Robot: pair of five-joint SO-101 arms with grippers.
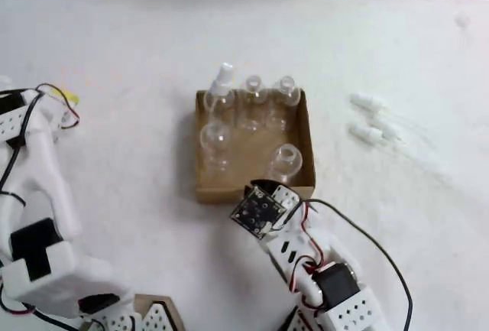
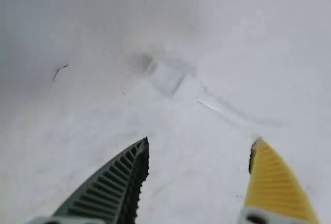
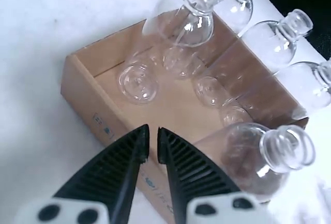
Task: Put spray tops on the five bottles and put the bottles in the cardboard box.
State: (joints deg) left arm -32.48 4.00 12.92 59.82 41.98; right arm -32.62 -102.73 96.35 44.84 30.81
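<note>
From above: five clear bottles [image 1: 285, 164] upright in the cardboard box [image 1: 221, 191] at mid-table, necks skyward, long axes vertical. Just one, at the far left corner, wearing a white fitted spray top [image 1: 225, 72], the other four open-mouthed. Three loose spray tops [image 1: 367, 103] flat on the white cloth [image 1: 114, 56] well to the box's right, thin tubes trailing off to the right. Right gripper [image 1: 266, 189] poised at the box's near wall, beside the nearest bottle; left arm [image 1: 38, 216] folded at the table's left side, well apart from the box. From the left wrist: left gripper [image 2: 200, 144] spread wide and empty above the cloth, a lying spray top [image 2: 166, 76] on its side ahead, dip tube [image 2: 227, 111] stretched along the cloth, long axis running from head to tube tip. From the right wrist: right gripper [image 3: 152, 133] all but closed, a sliver of gap between the jaws, holding nothing, over the box's near wall, with the nearest bottle's threaded neck [image 3: 287, 146] open just beside. Likely handling: bottles light, thin-walled, smooth and easily tipped, best steadied at the neck or shoulder. Spray tops lighter still, stiff at the head, whippy at the tube, best pinched across the head with the tube left free to drop down a neck.
</note>
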